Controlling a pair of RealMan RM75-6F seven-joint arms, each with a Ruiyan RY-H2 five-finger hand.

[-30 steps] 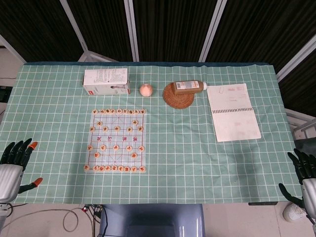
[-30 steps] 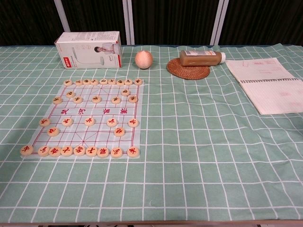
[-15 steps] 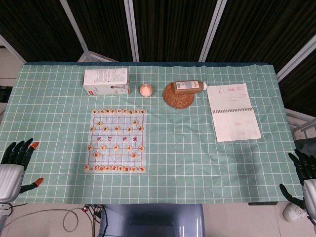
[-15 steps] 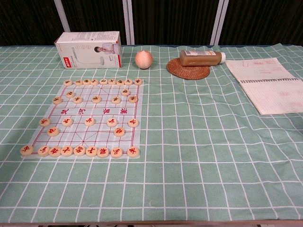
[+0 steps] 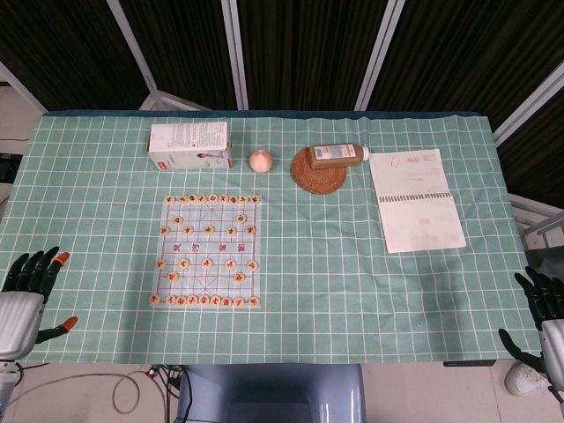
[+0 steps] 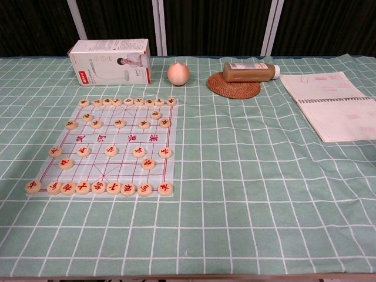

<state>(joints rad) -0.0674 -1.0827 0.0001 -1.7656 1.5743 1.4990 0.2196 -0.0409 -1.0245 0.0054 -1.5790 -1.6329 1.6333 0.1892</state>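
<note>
**Two idle hands flank a table with one chessboard**

The left hand (image 5: 25,295) sits at the near left corner of the table (image 5: 352,326), fingers spread apart and holding nothing. The right hand (image 5: 542,317) sits at the near right corner, its dark fingers likewise apart and empty. Only the head view shows them.

Taking the chessboard (image 6: 100,147) as the landmark: it is one clear sheet with red lines, lying left of the table's middle, well apart from both hands and nearer to the left one. On it are round wooden chess pieces (image 6: 111,151) with red or dark marks: nine in the far row, nine in the near row, the others scattered between; their full number is hard to tell.

Just beyond the board's far left corner lies one white box (image 6: 110,61). Beyond its far right corner sits one peach-coloured ball (image 6: 178,74). Further right of the ball is one woven coaster (image 6: 234,88), with one brown bottle (image 6: 251,71) lying on its side across it. Far right of the board lies one open notebook (image 6: 332,106).

One green checked tablecloth (image 6: 258,194) covers the table.
</note>
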